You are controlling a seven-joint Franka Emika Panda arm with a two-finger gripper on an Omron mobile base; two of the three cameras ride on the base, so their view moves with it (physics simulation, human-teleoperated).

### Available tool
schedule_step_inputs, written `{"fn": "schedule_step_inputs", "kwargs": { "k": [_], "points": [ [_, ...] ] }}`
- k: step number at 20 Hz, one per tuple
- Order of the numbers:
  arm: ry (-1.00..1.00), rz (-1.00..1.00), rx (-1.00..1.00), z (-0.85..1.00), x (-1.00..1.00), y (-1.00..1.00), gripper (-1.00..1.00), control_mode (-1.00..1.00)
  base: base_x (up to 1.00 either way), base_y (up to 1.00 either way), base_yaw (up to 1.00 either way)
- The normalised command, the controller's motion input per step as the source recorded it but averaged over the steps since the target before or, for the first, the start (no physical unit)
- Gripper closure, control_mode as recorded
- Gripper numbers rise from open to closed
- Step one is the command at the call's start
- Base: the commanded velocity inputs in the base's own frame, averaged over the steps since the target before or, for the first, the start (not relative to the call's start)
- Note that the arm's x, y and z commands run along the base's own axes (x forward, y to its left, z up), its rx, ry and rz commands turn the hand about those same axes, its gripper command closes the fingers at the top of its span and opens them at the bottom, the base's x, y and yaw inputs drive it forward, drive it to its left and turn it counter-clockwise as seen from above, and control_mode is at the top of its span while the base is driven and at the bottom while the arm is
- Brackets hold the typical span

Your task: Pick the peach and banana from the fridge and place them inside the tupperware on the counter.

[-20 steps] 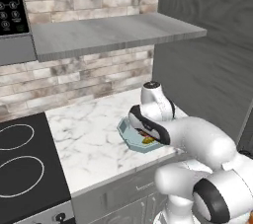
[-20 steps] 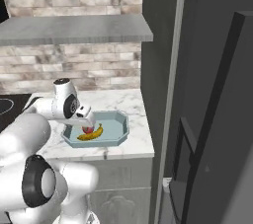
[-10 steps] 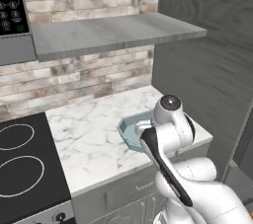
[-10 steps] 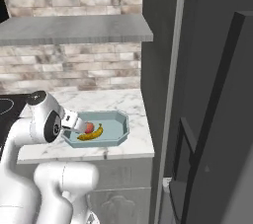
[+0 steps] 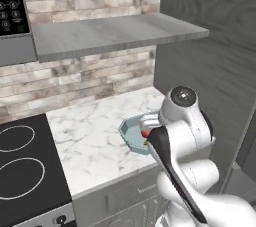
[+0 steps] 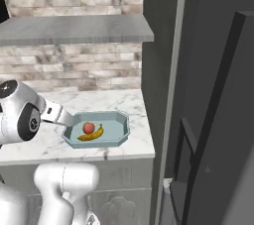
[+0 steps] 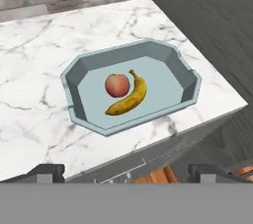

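The light blue-grey tupperware [image 7: 188,87] sits on the white marble counter [image 7: 39,94] near its right end. Inside it the red-orange peach [image 7: 117,85] lies touching the yellow banana [image 7: 129,98]. Both also show in the right base view, peach [image 6: 89,128] and banana [image 6: 92,134], inside the tupperware [image 6: 116,129]. My gripper [image 7: 127,172] is open and empty, held back above the counter's front edge and apart from the tupperware. In the left base view my arm hides most of the tupperware [image 5: 131,132]. The grey fridge [image 6: 161,70] stands right of the counter.
The fridge door [image 6: 218,120] with its black bar handle stands closed at the right. A black stovetop [image 5: 25,171] lies left of the counter. A grey shelf [image 5: 110,33] hangs over the counter, with a brick wall behind.
My hand has drawn back from over the fruit, toward the counter's front edge and to the left in the right base view. Peach and banana stay in the tupperware. The jaws remain open.
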Motion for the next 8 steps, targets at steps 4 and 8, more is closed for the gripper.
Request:
{"fn": "schedule_step_inputs", "kwargs": {
  "k": [4,8],
  "points": [
    [-0.11,0.0,0.01,0.38,-0.75,-0.01,-1.0,-1.0,0.0,0.0,0.0],
    [-0.02,0.0,0.07,0.41,-0.75,-0.09,-1.0,-1.0,0.0,0.0,0.0]
  ]
}}
